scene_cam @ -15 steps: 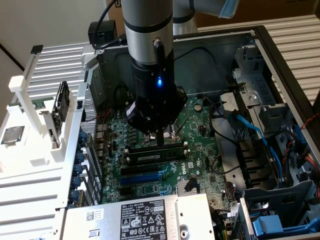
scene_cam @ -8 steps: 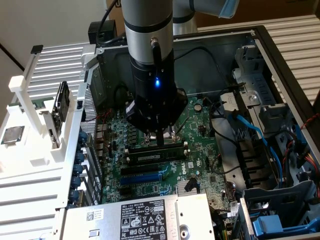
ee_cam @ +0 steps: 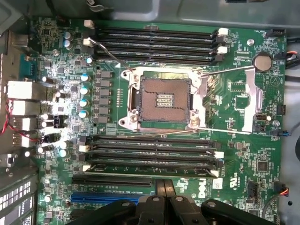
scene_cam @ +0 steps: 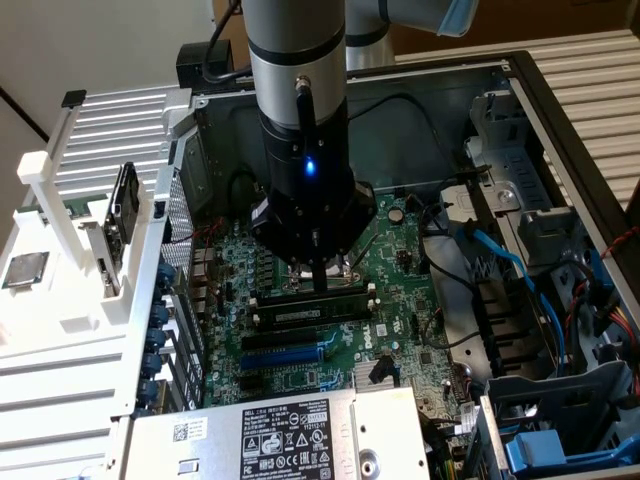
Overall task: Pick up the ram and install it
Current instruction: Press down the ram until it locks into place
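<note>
The ram (scene_cam: 305, 313) stands on edge in the memory slot closest to the long blue slot (scene_cam: 285, 352). It is dark, with a pale sticker on its side. In the wrist view the ram (ee_cam: 150, 171) is a thin pale strip between white end clips. My gripper (scene_cam: 318, 284) hangs straight down over the middle of the stick, its two fingers pressed together with nothing between them. Whether the tips touch the ram's top edge I cannot tell. In the wrist view the gripper (ee_cam: 165, 187) lies just beside that strip.
The open CPU socket (ee_cam: 163, 99) sits mid-motherboard, with more black slots (ee_cam: 154, 44) beyond it. The power supply (scene_cam: 270, 435) bounds the near side. Blue cables (scene_cam: 500, 260) and a drive cage (scene_cam: 560, 400) crowd the exterior view's right. A white rack (scene_cam: 60, 300) stands at its left.
</note>
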### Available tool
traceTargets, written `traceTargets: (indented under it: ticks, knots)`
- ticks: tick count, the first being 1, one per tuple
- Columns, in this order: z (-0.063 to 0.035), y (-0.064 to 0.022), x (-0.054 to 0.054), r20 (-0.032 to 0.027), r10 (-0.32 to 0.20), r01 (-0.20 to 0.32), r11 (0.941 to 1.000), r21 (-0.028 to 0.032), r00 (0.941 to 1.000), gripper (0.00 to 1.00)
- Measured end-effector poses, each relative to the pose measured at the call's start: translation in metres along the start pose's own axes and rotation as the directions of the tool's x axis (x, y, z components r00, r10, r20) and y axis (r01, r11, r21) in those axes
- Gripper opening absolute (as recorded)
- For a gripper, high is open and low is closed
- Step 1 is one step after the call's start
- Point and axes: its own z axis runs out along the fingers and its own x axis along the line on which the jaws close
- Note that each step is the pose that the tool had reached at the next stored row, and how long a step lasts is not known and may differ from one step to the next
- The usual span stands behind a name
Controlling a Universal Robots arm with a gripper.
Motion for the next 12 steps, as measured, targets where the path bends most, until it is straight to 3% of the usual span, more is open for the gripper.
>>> traceTargets:
  ticks: [6,12]
  knots:
    - [0.0,0.0,0.0,0.0005,0.069,-0.069,0.9976,0.0018,0.9976,0.11]
    - [0.0,0.0,0.0,0.0006,0.078,-0.078,0.997,0.002,0.997,0.11]
